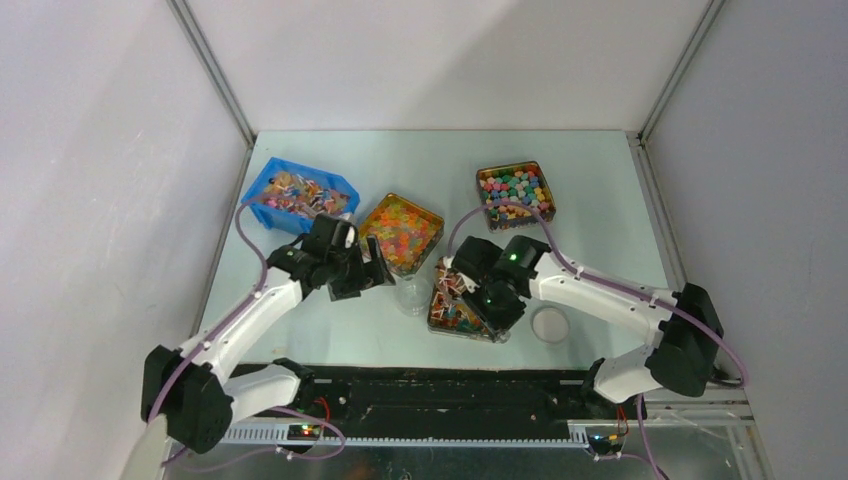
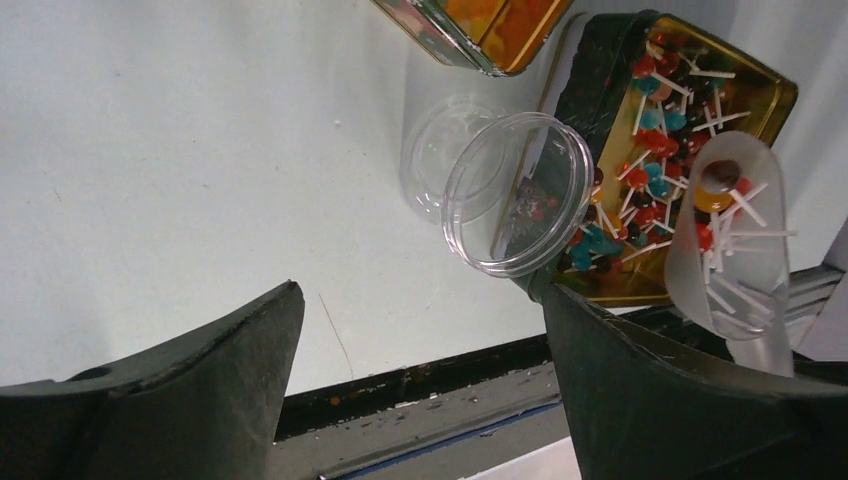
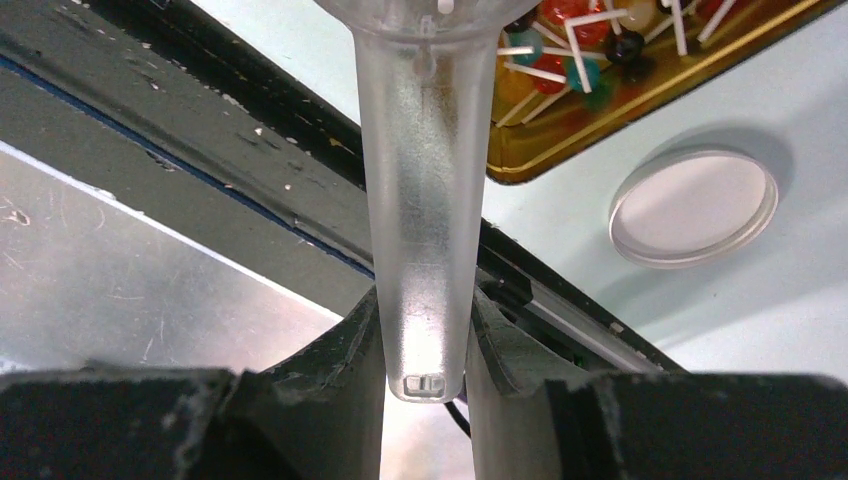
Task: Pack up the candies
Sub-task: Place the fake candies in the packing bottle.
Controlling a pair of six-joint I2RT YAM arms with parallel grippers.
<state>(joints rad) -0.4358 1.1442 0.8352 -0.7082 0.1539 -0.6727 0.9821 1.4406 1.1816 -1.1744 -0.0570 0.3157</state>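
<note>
Near the worktop's point(image 1: 600, 200) front edge, right of centre, a round clear lid point(image 1: 549, 324) lies flat, apart from everything else. Just left of it sits a gold tin point(image 2: 770, 95) holding the candies point(image 2: 650, 150), a jumble of red, blue and orange heads on thin white sticks. The right pincer point(image 3: 425, 310) is clamped on the handle of a frosted plastic scoop point(image 2: 730, 230), which hangs over the tin's near end with several candies lying in its bowl. A clear jar point(image 2: 510, 190) stands on the worktop against the tin's left side, mouth uncovered. Red specks show through its wall, but I cannot tell whether they lie inside it or in the tin behind. The left pincer point(image 1: 375, 268) hovers just left of the jar with its fingers point(image 2: 230, 370) spread wide apart, gripping nothing and clear of the glassy wall. Farther back, toward the middle, a second tin point(image 1: 402, 230) is full of orange and yellow gummies. Beyond that, a blue bin point(image 1: 298, 195) of small mixed-colour pieces sits toward the far-left corner, and a tin of pastel cubes point(image 1: 515, 192) stands right of centre near the far edge.
</note>
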